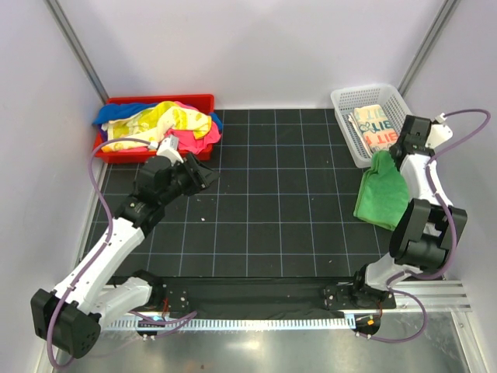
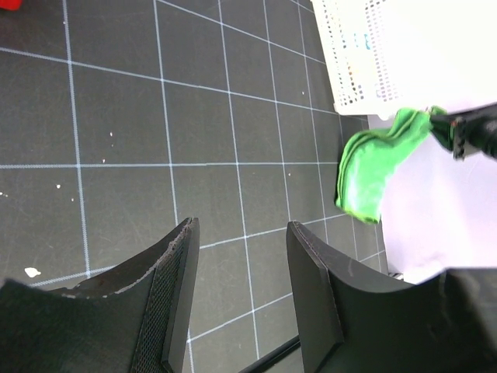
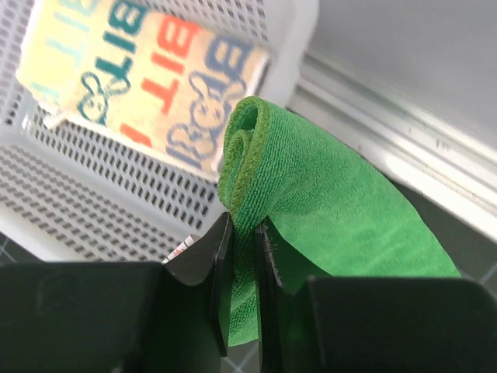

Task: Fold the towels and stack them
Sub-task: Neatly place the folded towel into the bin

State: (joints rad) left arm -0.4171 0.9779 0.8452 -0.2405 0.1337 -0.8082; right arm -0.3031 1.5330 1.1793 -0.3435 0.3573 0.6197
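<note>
The right gripper [image 3: 242, 233] pinches the green towel [image 3: 334, 210] by one edge at the far-right corner, so it could unfold or snag the basket [image 3: 116, 202].

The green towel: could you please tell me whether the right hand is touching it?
Touching. The right wrist view shows the right hand shut on a fold of the green towel.
</note>
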